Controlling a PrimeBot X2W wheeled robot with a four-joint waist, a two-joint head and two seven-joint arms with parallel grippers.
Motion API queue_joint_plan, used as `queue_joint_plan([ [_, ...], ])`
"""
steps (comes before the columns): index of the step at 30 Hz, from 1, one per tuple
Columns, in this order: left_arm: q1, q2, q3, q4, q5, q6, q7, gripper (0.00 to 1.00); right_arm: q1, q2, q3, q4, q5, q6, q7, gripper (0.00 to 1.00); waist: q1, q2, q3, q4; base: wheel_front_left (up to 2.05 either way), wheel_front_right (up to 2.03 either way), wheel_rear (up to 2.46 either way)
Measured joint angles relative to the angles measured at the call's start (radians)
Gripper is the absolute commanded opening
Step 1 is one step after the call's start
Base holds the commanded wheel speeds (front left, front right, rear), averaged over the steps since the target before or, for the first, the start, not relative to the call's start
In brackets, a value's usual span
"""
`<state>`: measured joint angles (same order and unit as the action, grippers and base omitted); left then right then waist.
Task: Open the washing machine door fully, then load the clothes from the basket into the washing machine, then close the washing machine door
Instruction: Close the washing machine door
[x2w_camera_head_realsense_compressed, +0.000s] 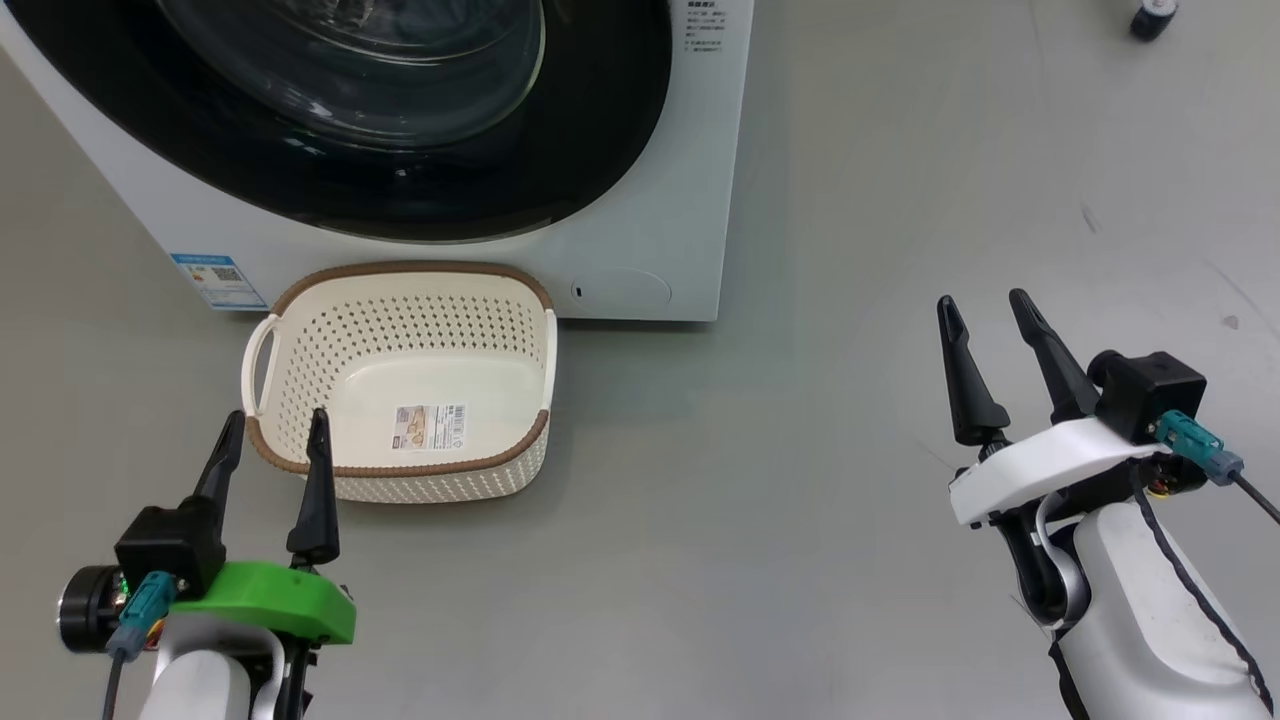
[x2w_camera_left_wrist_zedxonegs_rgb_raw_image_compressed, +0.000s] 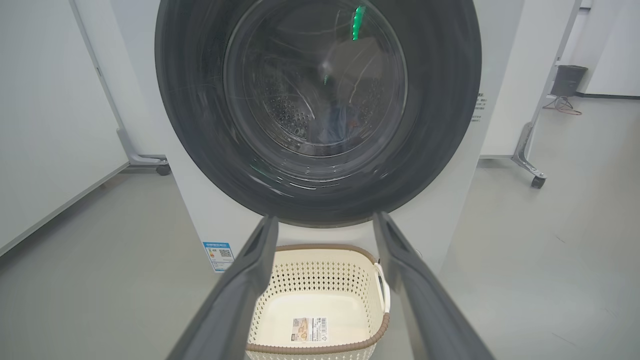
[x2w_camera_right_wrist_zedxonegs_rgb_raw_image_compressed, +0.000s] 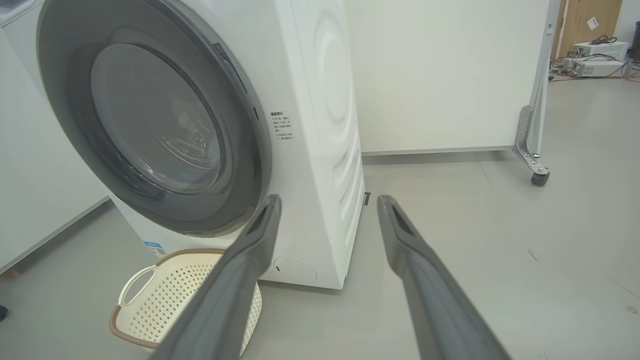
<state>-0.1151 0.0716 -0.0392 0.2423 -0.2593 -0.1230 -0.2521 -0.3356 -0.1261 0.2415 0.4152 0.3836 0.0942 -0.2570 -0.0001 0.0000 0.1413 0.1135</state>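
**Left gripper (x2w_camera_head_realsense_compressed: 278, 415) and right gripper (x2w_camera_head_realsense_compressed: 982, 298) hang free before a shut machine**

Fingers on both are spread wide with nothing between them. The left hovers just this side of the basket (x2w_camera_head_realsense_compressed: 410, 268); the right is well off to the side, over bare floor (x2w_camera_head_realsense_compressed: 800, 500). The basket stands at the foot of the washing machine (x2w_camera_head_realsense_compressed: 700, 200), below the washing machine door (x2w_camera_head_realsense_compressed: 600, 150), and holds nothing but a sticker (x2w_camera_head_realsense_compressed: 430, 427) on its base. The door lies flush with the front, closed. In the left wrist view a dim bluish shape behind the glass is probably the clothes (x2w_camera_left_wrist_zedxonegs_rgb_raw_image_compressed: 336, 117), though it is too murky to be sure.

The door looks stiff, hinged and glossy, so fingers would likely slide on its face and bulging glass. Its rim is the better hold, and a dark notch (x2w_camera_right_wrist_zedxonegs_rgb_raw_image_compressed: 222, 52) on the rim in the right wrist view may be the pull point. The basket seems light, rigid plastic that would skid if nudged, and its side handle (x2w_camera_head_realsense_compressed: 258, 365) offers a grip. Cloth would be limp and is best pinched in a bunch.
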Motion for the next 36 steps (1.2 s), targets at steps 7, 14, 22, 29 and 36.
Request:
queue_joint_plan([
  [7,0.075,0.009,0.037,-0.001,0.006,0.0,0.0,1.0,0.072,0.007,-0.023,-0.053,-0.018,-0.009,0.0,1.0,0.0,0.0,-0.041,-0.058,0.0,0.0,0.0],
  [14,0.106,0.008,0.033,-0.011,0.025,-0.001,0.0,1.0,0.151,-0.001,-0.04,-0.086,-0.066,-0.018,0.0,1.0,0.0,0.0,-0.082,-0.097,0.0,0.0,0.0],
  [22,0.143,0.008,0.04,-0.03,0.04,-0.001,0.0,1.0,0.23,0.009,-0.078,-0.134,-0.072,-0.036,0.0,1.0,0.0,0.0,-0.117,-0.11,0.0,0.0,0.0],
  [29,0.163,0.005,0.066,-0.031,0.041,-0.001,0.0,1.0,0.274,0.009,-0.103,-0.168,-0.078,-0.037,0.0,1.0,0.0,0.0,-0.128,-0.102,0.0,0.0,0.0],
  [36,0.178,0.001,0.072,-0.032,0.048,-0.001,0.0,1.0,0.305,0.022,-0.112,-0.195,-0.088,-0.042,0.0,1.0,0.0,0.0,-0.128,-0.097,0.0,0.0,0.0],
])
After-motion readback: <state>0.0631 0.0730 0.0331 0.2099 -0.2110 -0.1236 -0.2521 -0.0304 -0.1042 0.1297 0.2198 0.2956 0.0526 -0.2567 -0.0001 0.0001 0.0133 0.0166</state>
